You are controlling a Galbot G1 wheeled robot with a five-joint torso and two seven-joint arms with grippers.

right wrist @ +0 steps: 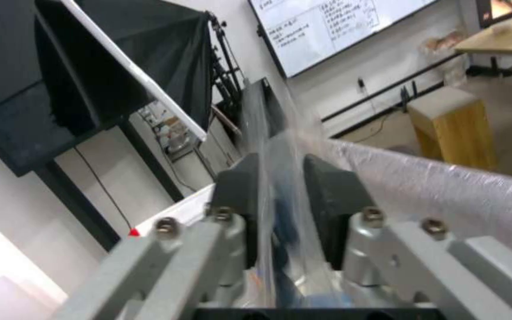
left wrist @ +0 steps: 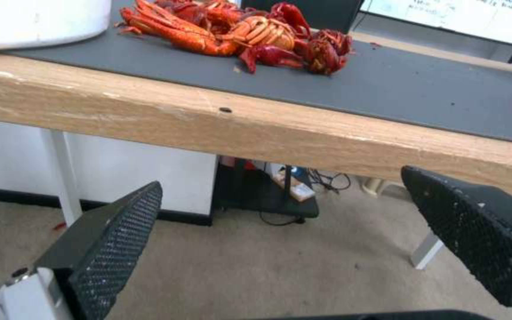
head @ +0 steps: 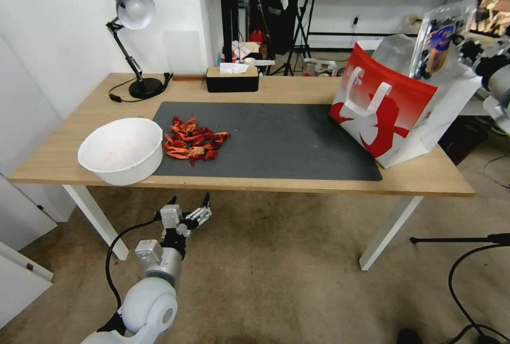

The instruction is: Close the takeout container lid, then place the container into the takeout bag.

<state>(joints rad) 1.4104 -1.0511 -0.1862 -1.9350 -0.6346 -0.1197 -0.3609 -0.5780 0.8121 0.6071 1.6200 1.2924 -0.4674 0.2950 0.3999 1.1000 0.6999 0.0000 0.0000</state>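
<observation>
Above the takeout bag (head: 393,115), the head view shows the takeout container (head: 443,41) already closed, not yet lowered in; left gripper (left wrist: 291,240) hangs with fingers apart below the table (left wrist: 268,129); right gripper (right wrist: 282,209) pinches the container

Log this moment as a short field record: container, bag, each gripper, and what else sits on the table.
takeout container: held in the air above the open takeout bag, lid closed
takeout bag: upright at the table's right end, mouth open
right gripper: shut on the container's thin edge, over the bag
left gripper: open, empty, below the table's front edge
white bowl: left front of table
crayfish: piled on the dark mat
desk lamp: back left
tissue box: back centre
</observation>
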